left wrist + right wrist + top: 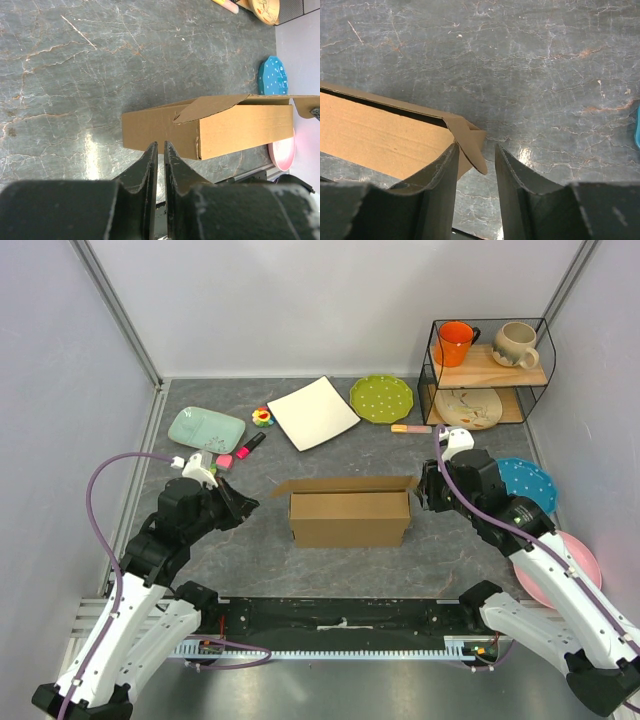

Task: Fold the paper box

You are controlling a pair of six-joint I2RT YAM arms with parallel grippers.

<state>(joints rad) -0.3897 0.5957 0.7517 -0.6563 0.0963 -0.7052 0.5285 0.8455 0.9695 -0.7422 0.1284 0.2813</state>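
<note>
The paper box (350, 518) lay lengthwise, left to right, between the arms. The right tool (428, 488), jaws apart, was nearer, at its right end; the left tool (247, 508), pinched nearly together, held nothing.

Grey marbled tabletop (240, 560); pale plain walls (300, 300); black wire shelf (490, 370) with wooden boards, back right.
</note>
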